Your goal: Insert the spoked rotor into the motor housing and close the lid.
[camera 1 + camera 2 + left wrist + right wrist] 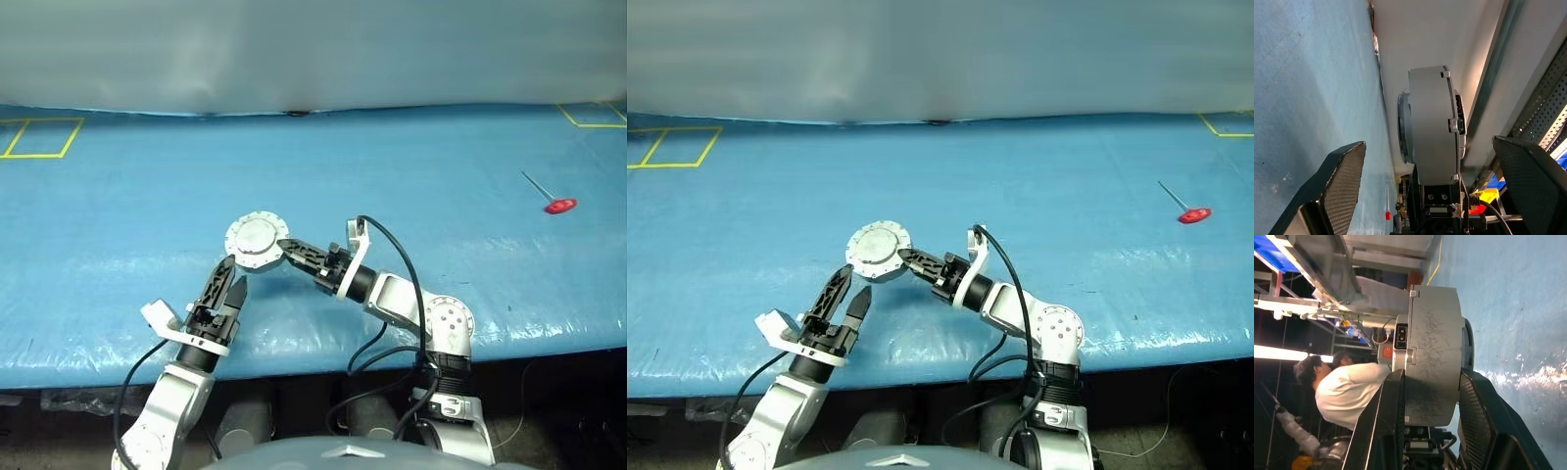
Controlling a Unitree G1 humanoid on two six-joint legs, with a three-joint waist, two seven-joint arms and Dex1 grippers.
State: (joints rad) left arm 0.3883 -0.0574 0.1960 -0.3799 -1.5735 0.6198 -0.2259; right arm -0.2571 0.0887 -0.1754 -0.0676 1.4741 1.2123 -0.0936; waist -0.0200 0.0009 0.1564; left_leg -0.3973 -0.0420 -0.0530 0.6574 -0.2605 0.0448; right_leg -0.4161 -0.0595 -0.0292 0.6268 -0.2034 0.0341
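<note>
gripping motor housing (256,239) by its faces, flat face up | right end effector (286,246) clamped | left end effector (229,275) spread

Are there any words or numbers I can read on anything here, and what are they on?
No words or numbers can be read.
The motor housing, held in the right gripper, shows bare metal with scratches and a small socket, no lettering.
The blue table has yellow marked squares, but no writing.
The red-handled tool shows no label.
The left gripper, open, is plain black.
</note>
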